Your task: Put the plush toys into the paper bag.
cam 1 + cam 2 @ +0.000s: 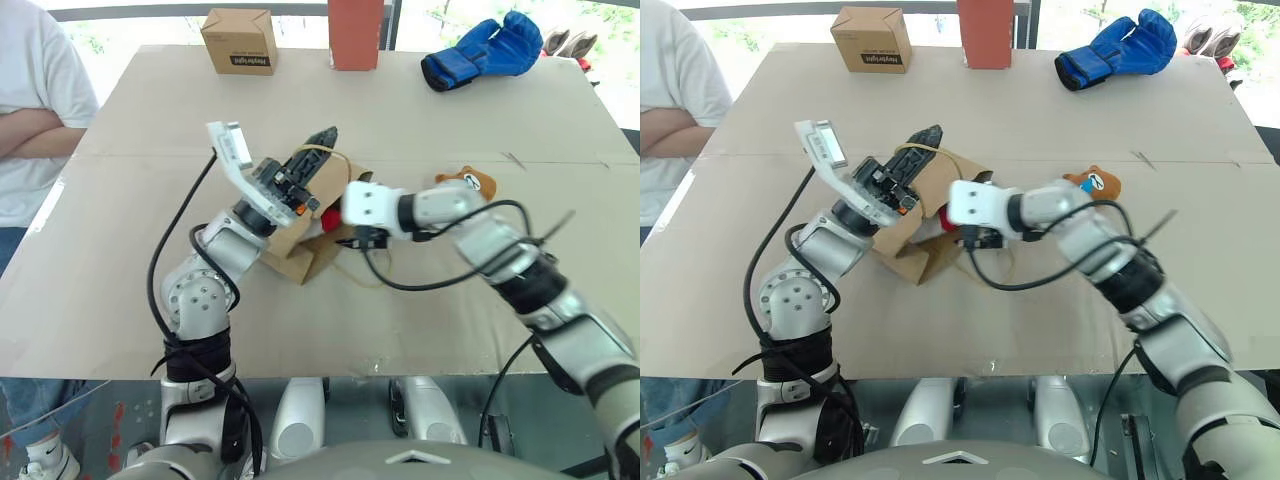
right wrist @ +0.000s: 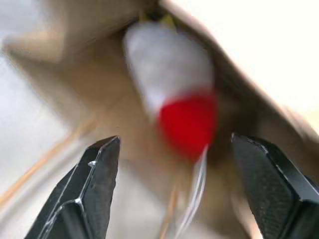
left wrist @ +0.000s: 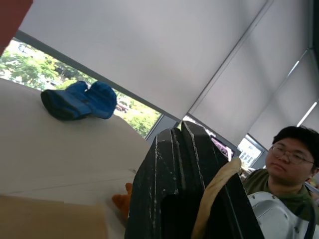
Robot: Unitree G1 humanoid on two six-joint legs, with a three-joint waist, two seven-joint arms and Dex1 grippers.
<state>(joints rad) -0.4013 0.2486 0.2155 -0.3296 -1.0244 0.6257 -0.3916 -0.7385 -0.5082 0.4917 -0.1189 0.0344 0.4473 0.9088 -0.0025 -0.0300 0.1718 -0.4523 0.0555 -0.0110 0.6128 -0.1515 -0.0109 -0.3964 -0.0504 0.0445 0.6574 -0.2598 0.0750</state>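
Observation:
The brown paper bag (image 1: 292, 248) lies on its side mid-table with its mouth facing my right arm. My left gripper (image 1: 325, 137) is raised above the bag and shut on one of its twisted handles (image 3: 214, 191), lifting the bag's top edge. My right gripper (image 2: 175, 139) is at the bag's mouth with its jaws open and empty. Just beyond them, inside the bag, lies the white cone plush (image 2: 167, 64) with its red tip (image 1: 327, 218) facing out. The brown bear plush (image 1: 1095, 182) sits on the table behind my right forearm, apart from both grippers.
A small printed cardboard box (image 1: 240, 40) and a red upright box (image 1: 355, 32) stand at the table's far edge. A blue boxing glove (image 1: 485, 50) lies at the far right. A person in a white shirt (image 1: 30, 110) stands at the left, and another person (image 3: 289, 164) sits nearby.

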